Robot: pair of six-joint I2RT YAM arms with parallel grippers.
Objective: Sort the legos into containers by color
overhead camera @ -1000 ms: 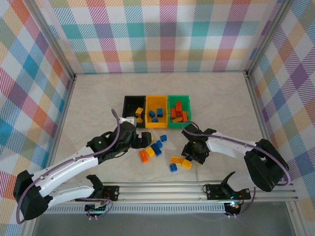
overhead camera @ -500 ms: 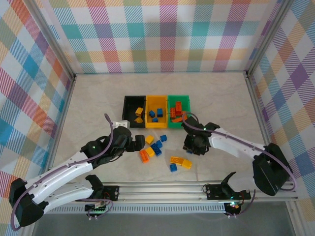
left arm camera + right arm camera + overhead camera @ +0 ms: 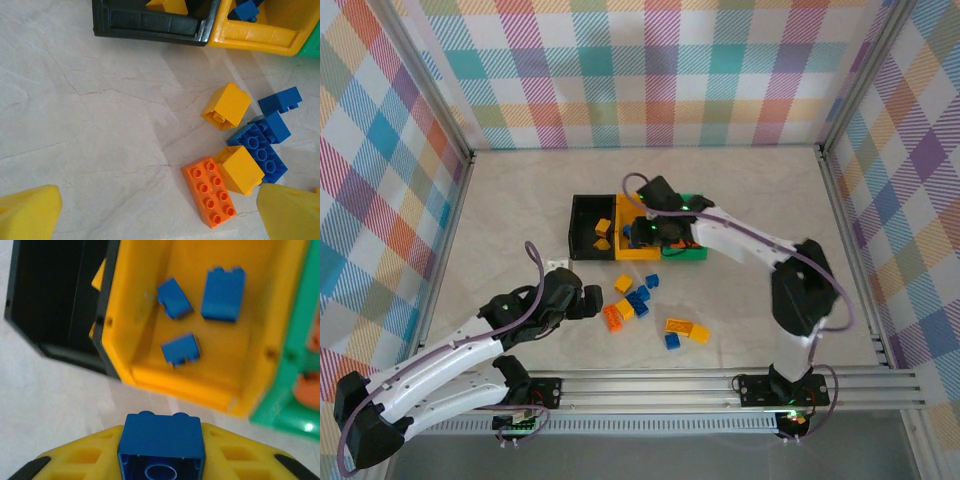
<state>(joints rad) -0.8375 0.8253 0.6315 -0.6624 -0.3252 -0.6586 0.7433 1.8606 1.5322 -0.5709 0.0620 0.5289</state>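
— Where was the blue brick (image 3: 161, 437) found?

— It was seen clamped between the jaws of the right gripper (image 3: 161, 460). It was held just over the near wall of the yellow bin (image 3: 185, 387), in which three blue legos (image 3: 223, 293) were already lying.

— What could have been spoiled from there?

— Had the brick been released too soon, it might have been knocked against the rim and thrown back onto the table (image 3: 40, 405). Had the wrist been swung sideways, it could have been dropped into the black bin (image 3: 45, 300), where yellow pieces (image 3: 167, 5) were stored. It could equally have been dropped into the green bin (image 3: 280, 405), where orange pieces (image 3: 309, 385) were gathered.

— And the left gripper (image 3: 160, 214)?

— Its jaws were seen spread wide, with nothing held between them, above the loose legos (image 3: 226, 106). An orange brick (image 3: 210, 191) was pressed against a yellow brick (image 3: 240, 169), and that one was touching a large blue brick (image 3: 260, 150). Two colours could have been caught in a single closing, and a mixed pair carried into one bin.
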